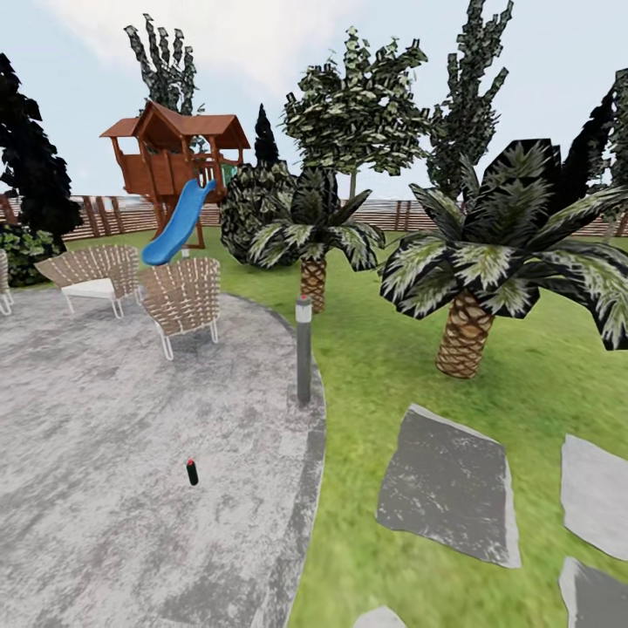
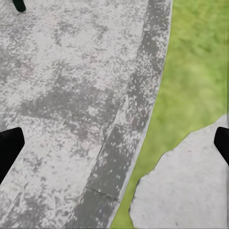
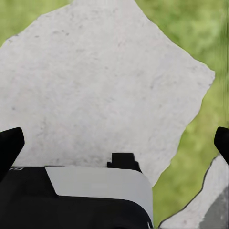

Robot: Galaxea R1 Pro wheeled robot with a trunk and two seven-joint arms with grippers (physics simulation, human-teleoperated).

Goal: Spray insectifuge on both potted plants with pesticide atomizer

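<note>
Low in the left half of the head view, on the round mottled grey paved patch (image 1: 105, 453), stands the pesticide atomizer (image 1: 192, 472), a small slim black cylindrical bottle with a red dot on top, upright and alone, well apart from everything else. Near the patch's curved darker border, above and to the right of the bottle, rises a tall grey lamp post (image 1: 303, 351). At the upper left of the patch sit two woven wicker chairs with white legs (image 1: 181, 299), and behind them a brown wooden playhouse with a blue slide (image 1: 177, 222). Right of centre, two palms with scaly trunks and dark striped fronds (image 1: 464, 331) grow out of the green lawn (image 1: 375, 349), and a brown slatted wooden fence (image 1: 113, 215) runs across the back. Grey irregular stepping stones (image 1: 449, 482) lie in the grass at the lower right

From the left wrist camera, the left gripper (image 2: 114, 148) is spread wide: its two black fingertips (image 2: 9, 148) show at opposite edges of the frame with nothing between them, over the patch's border and a pale stepping stone. A dark sliver at the top left corner of that frame looks like the atomizer's base (image 2: 19, 5), far from the fingers

Seen from the right wrist camera, the right gripper (image 3: 114, 143) is likewise spread and empty, fingertips (image 3: 10, 143) at either edge, above a pale stepping stone (image 3: 105, 76) ringed by grass
</note>
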